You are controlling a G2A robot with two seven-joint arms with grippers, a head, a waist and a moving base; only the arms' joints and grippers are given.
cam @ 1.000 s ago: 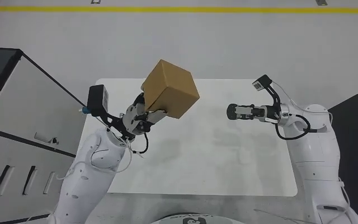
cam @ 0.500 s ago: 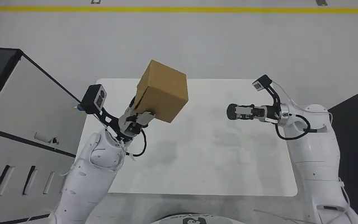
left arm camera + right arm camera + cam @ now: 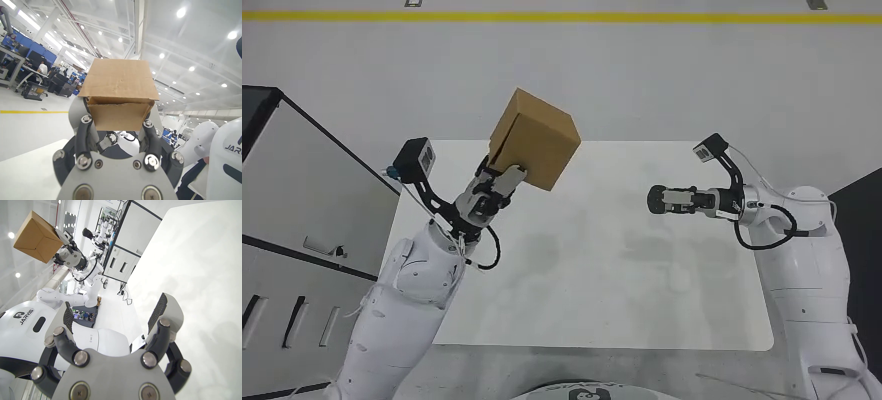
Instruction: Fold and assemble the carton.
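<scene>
Carton aloft in the left end effector, right end effector spread and empty

Carton hangs in the upper left-centre of the top view, above the far left edge of the table and touching nothing but the left end effector, which pinches its near end from both sides. In the left wrist view the end flap sits under the upper panel with a dark gap along the seam, so that end looks not yet flush. The right end effector hovers at the right of the top view, well apart from the carton. The step probably goes best with a firm grip that does not crush the board. Lower the carton over the table with the gapped seam turned toward the right arm, so it can press the flap home squarely.
</scene>
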